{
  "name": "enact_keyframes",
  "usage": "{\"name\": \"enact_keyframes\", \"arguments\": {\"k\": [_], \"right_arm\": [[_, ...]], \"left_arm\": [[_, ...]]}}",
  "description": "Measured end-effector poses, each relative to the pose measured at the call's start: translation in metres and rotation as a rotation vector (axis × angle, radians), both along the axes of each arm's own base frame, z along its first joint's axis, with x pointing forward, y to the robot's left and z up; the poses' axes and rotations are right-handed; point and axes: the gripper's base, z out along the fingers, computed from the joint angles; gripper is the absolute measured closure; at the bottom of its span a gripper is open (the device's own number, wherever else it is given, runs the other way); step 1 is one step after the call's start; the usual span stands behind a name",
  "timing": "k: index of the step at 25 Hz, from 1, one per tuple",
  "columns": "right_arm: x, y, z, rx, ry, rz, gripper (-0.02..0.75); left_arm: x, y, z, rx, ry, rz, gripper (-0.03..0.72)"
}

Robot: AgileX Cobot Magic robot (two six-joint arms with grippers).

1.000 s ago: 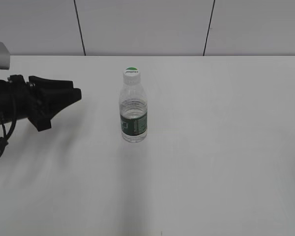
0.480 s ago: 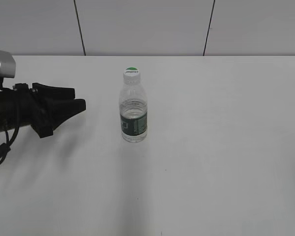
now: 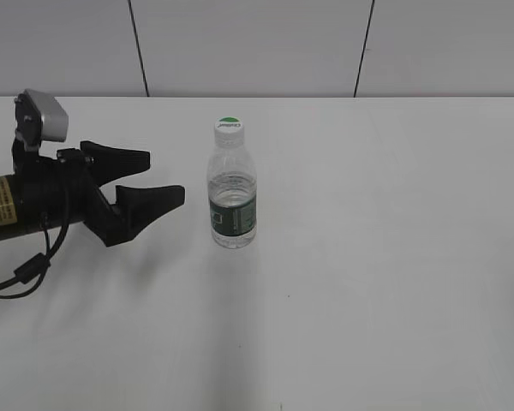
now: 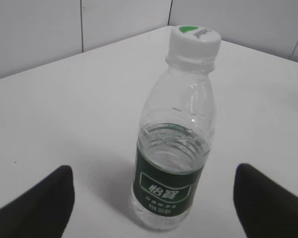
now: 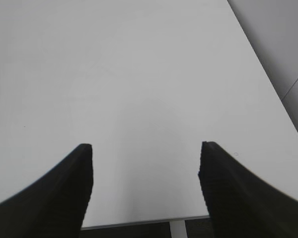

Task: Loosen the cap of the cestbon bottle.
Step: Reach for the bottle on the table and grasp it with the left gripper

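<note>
The cestbon bottle [image 3: 233, 201] stands upright on the white table, clear plastic with a dark green label band. Its white cap [image 3: 229, 128] with a green half-circle is screwed on top. My left gripper [image 3: 164, 176] is open and empty, a short way left of the bottle, fingers pointing at it. In the left wrist view the bottle [image 4: 175, 148] stands between and beyond the two spread fingertips [image 4: 154, 191], with the cap [image 4: 195, 38] at the top. My right gripper [image 5: 145, 166] is open and empty over bare table; it is out of the exterior view.
The white table [image 3: 385, 257] runs to a grey panelled wall [image 3: 257, 47] at the back. The right wrist view shows the table's edge [image 5: 139, 222] just under the fingertips and a side edge at the right.
My left arm has moved right toward the bottle and its fingers have spread wider apart. The bottle has not moved.
</note>
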Motion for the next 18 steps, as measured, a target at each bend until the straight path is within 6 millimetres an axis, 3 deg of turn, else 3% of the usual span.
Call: {"name": "enact_keyframes", "arguments": {"k": [7, 18], "right_arm": [[0.000, 0.000, 0.000, -0.001, 0.000, -0.001, 0.220], [0.000, 0.000, 0.000, -0.003, 0.000, -0.002, 0.220]], "left_arm": [[0.003, -0.003, -0.007, 0.045, -0.009, -0.064, 0.106], [0.040, -0.016, -0.027, -0.009, 0.023, -0.243, 0.114]]}}
